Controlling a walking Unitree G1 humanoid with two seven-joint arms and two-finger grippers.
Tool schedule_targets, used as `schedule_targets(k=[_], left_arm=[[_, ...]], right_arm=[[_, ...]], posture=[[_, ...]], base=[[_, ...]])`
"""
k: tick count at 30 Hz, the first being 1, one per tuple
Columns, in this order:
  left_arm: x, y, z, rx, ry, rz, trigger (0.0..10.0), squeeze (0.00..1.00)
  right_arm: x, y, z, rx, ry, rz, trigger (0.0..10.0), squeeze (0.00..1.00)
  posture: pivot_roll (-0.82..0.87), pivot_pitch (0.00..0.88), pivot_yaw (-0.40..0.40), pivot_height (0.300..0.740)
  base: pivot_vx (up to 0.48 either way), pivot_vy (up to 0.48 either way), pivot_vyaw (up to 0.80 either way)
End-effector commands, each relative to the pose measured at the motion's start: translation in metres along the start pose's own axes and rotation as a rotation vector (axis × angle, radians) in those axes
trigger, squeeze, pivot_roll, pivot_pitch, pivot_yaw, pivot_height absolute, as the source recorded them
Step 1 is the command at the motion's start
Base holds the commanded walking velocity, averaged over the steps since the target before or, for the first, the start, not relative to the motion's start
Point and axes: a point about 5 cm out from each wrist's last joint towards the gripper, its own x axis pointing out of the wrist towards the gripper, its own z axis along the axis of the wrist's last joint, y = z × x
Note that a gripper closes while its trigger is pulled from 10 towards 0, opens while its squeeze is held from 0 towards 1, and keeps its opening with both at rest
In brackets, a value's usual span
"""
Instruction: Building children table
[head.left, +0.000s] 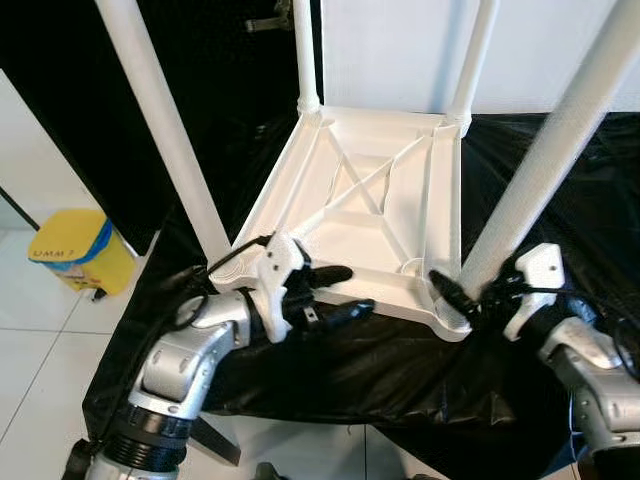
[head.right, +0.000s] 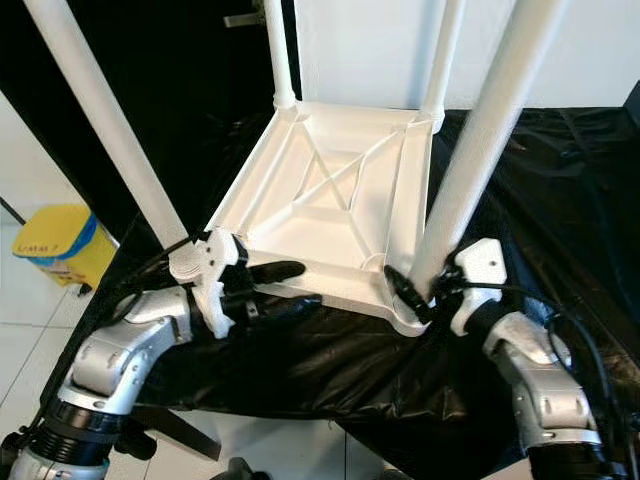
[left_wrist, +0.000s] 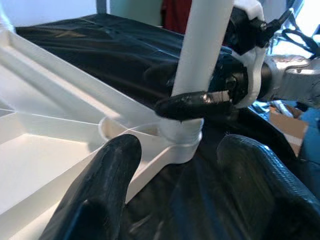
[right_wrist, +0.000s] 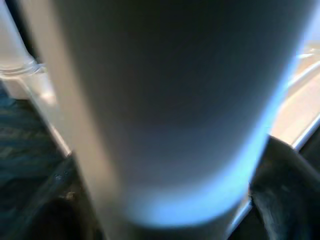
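Right hand (head.right: 422, 290) clamps the near-right leg (head.right: 470, 160) at its socket, seating it, while left hand (head.left: 340, 292) moves open above the tabletop (head.left: 370, 190); next, probably a firm twist.

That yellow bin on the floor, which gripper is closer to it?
Left. The left gripper sits at the table's near edge, on the yellow bin's side; the right gripper grips the near-right leg.

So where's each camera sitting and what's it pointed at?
Eye views: head, looking down at the upturned white table on black sheeting; both arms show.
Left wrist: along the open left gripper toward the near right leg, which the right gripper clasps.
Right wrist: pressed against that leg.
All share this leg.
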Motion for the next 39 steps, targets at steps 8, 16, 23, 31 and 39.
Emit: schedule_targets(k=[8,16,23,31,39], left_arm=[[0.007,-0.004,-0.006,-0.027,0.025,0.005,10.0,0.0],[0.009,-0.005,-0.007,-0.039,0.031,0.013,10.0,0.0],[0.011,-0.003,-0.009,-0.038,0.02,0.059,10.0,0.0],[0.013,-0.001,-0.013,-0.028,0.033,0.088,10.0,0.0],[0.017,-0.003,-0.017,-0.032,0.047,0.088,10.0,0.0]], right_arm=[[0.001,0.008,-0.012,0.027,0.026,0.005,0.0,0.0],[-0.001,0.007,-0.017,0.03,0.048,-0.113,3.8,0.0],[0.002,0.012,-0.018,0.06,0.02,-0.375,10.0,0.0],[-0.004,0.027,-0.022,0.082,0.033,-0.692,10.0,0.0],[-0.01,0.032,-0.029,0.082,0.07,-0.884,10.0,0.0]], posture=[[-0.14,0.0,0.044,0.74],[-0.14,0.002,0.044,0.74],[-0.16,0.022,0.051,0.74],[-0.17,0.039,0.062,0.74],[-0.18,0.057,0.09,0.74]], base=[[0.0,0.0,0.0],[0.0,0.0,0.0],[0.0,0.0,0.0],[0.0,0.0,0.0],[0.0,0.0,0.0]])
